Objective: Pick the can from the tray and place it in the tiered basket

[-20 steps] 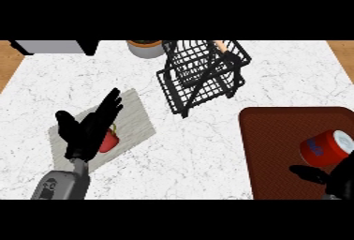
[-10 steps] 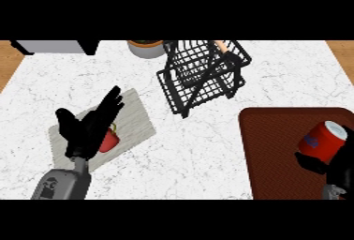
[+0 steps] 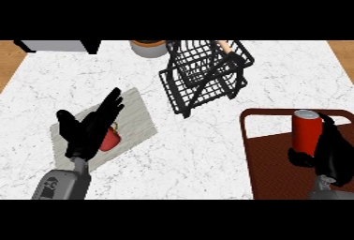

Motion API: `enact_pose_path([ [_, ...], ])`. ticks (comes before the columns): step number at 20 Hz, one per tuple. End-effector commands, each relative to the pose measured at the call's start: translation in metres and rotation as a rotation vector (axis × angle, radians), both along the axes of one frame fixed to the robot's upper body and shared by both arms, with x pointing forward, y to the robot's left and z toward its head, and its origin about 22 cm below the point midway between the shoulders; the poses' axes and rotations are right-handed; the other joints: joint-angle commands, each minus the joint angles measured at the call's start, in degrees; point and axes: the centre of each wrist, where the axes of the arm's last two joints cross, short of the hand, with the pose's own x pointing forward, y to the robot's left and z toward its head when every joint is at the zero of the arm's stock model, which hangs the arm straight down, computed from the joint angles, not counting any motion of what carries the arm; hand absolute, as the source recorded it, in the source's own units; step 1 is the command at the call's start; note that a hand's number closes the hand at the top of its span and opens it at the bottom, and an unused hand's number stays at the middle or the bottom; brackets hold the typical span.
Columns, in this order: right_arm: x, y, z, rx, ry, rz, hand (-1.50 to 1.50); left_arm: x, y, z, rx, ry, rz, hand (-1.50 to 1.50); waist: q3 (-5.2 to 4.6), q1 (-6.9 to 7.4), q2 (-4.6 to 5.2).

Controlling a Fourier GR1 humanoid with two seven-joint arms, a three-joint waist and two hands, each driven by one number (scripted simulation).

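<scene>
A red can (image 3: 306, 132) with a silver top stands upright over the dark red tray (image 3: 269, 154) at the right. My right hand (image 3: 333, 152) is curled round its right side and base, with the thumb showing at the can's lower left. The black wire tiered basket (image 3: 204, 75) sits at the back middle of the white counter, well to the upper left of the can. My left hand (image 3: 88, 127) rests open at the left, fingers pointing up and right.
Under the left hand lies a grey mat (image 3: 131, 117) with a small red object (image 3: 110, 138) on it. A round pot (image 3: 148, 48) stands to the left of the basket at the back edge. A grey appliance (image 3: 59, 45) sits at the back left corner.
The can has turned from tilted to upright in the right hand and moved a little left and up over the tray. The left hand has stayed put.
</scene>
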Motion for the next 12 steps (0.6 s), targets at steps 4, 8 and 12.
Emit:
enact_pose_path([
  [4, 0.005, 0.012, -0.005, -0.04, 0.327, 0.611, 1.5, 0.009, -0.004, 0.006, -0.006, -0.012, -0.022, 0.0, 1.41, 1.84, 1.23],
  [8, 0.006, -0.012, 0.035, 0.045, 0.277, 0.737, 1.5, 0.007, -0.01, 0.008, 0.011, -0.008, 0.029, 0.0, 1.39, -1.13, 0.31],
  [12, 0.009, -0.018, 0.087, 0.204, 0.146, 0.769, 1.5, 0.008, -0.011, 0.0, 0.007, 0.005, 0.037, 0.0, 1.35, -1.87, 0.29],
])
